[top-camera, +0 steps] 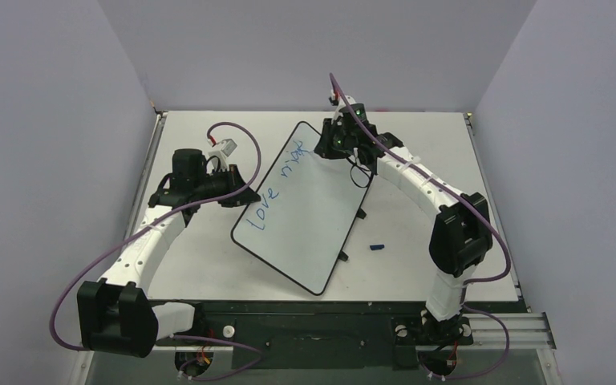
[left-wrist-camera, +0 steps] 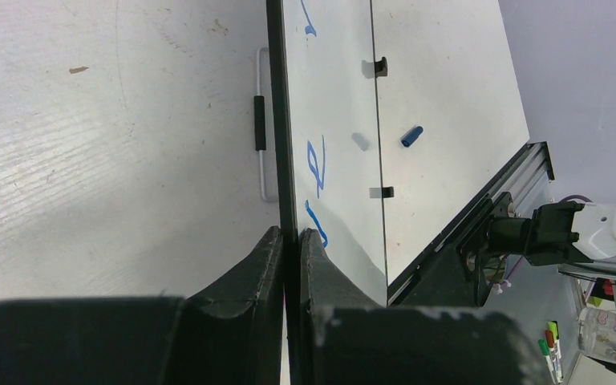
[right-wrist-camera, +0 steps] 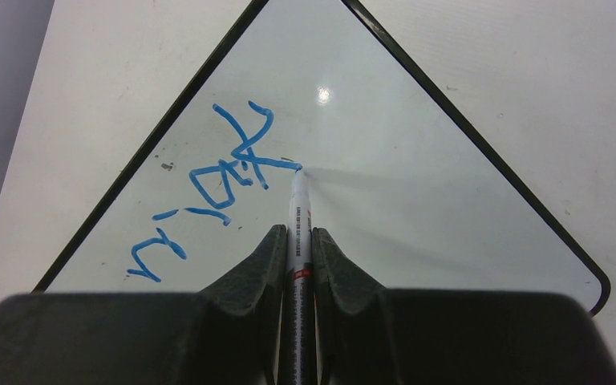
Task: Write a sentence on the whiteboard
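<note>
Blue-ink marker (right-wrist-camera: 299, 216), pinched in the right tool (right-wrist-camera: 295, 237), touches the whiteboard (right-wrist-camera: 417, 208); unwritten surface probably lies toward the desk's right edge; left tool (left-wrist-camera: 290, 234) clamps the rim.

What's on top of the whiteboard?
On the whiteboard: blue writing, "Love" plus an unfinished word, and the tip of the marker held by the right gripper. From above, that gripper hides part of the rim.

One whiteboard (right-wrist-camera: 417, 200), black-rimmed, on white tabletop (right-wrist-camera: 545, 72). Right gripper (right-wrist-camera: 297, 234) clamps white marker (right-wrist-camera: 298, 208); its tip touches a blue stroke of the sentence (right-wrist-camera: 224, 164).
</note>
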